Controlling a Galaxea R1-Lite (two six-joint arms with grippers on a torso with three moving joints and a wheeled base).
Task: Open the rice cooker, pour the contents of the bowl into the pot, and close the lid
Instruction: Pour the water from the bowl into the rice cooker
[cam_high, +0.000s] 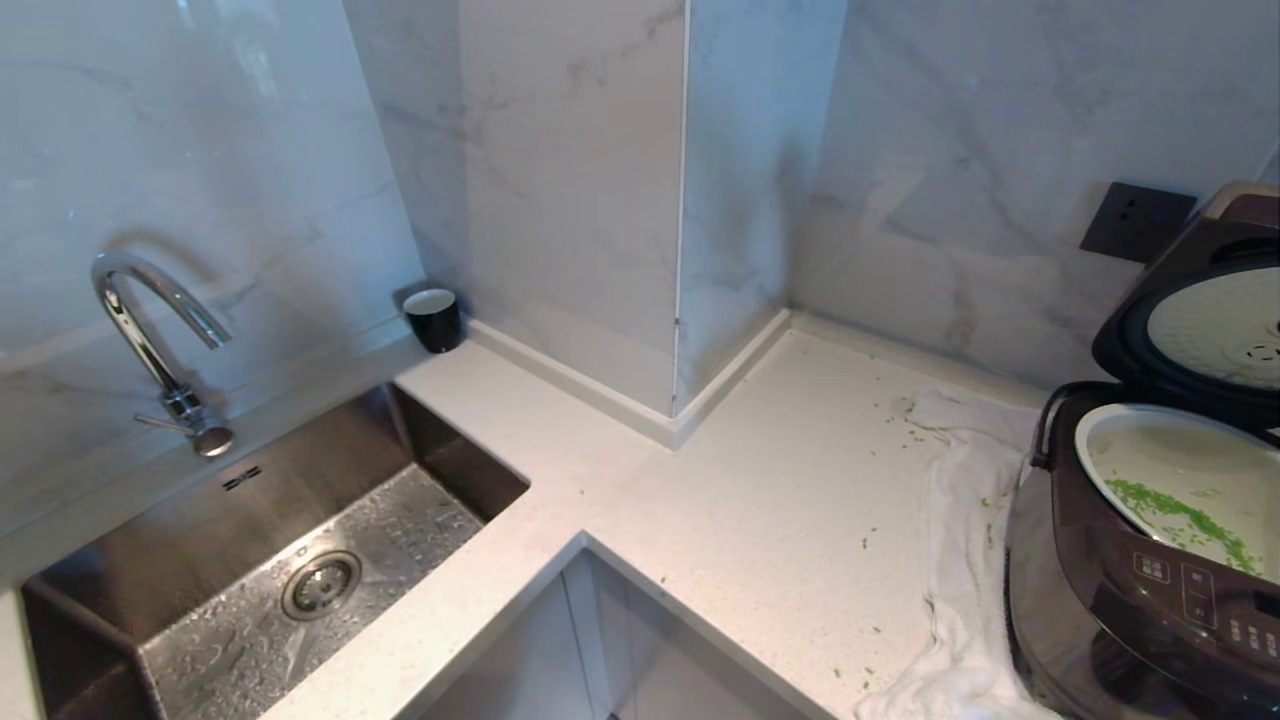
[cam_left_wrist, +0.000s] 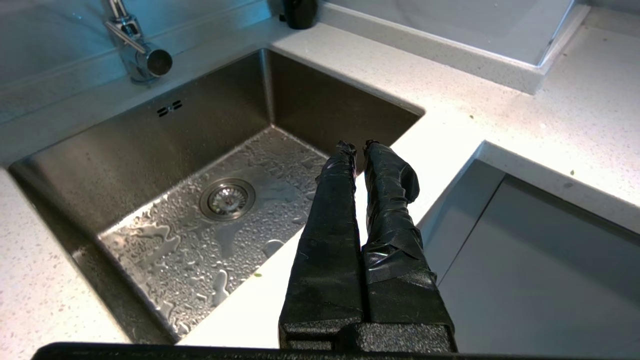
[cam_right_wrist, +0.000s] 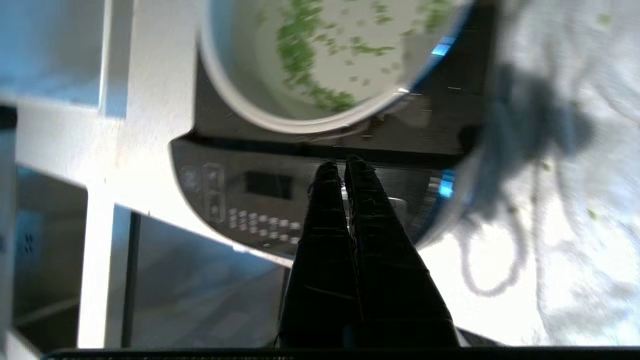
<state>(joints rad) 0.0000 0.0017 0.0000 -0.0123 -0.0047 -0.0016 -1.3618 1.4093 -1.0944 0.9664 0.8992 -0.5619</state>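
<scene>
A dark brown rice cooker (cam_high: 1130, 560) stands open at the right edge of a white kitchen counter (cam_high: 760, 500), its lid (cam_high: 1190, 320) tipped back toward the marble wall and its pale inner pot (cam_high: 1160, 470) already holding a scatter of green chopped bits (cam_high: 1180, 520). The right gripper (cam_right_wrist: 340, 167), fingers pressed together and holding nothing, hovers just in front of the cooker's button panel (cam_right_wrist: 250, 205), out of the head camera's sight. The left gripper (cam_left_wrist: 356, 146), likewise shut and empty, hangs parked above the near edge of the wet steel sink (cam_left_wrist: 165, 150). The bowl is not in view. The hinged lid looks stiff and smooth, and is probably best pushed down from its raised upper edge rather than pinched. A crumpled white towel (cam_high: 960, 520) lies under and beside the cooker, stray green flecks dot the counter, and a black cup (cam_high: 433, 318) and tap (cam_high: 150, 340) stand well apart on the left.
</scene>
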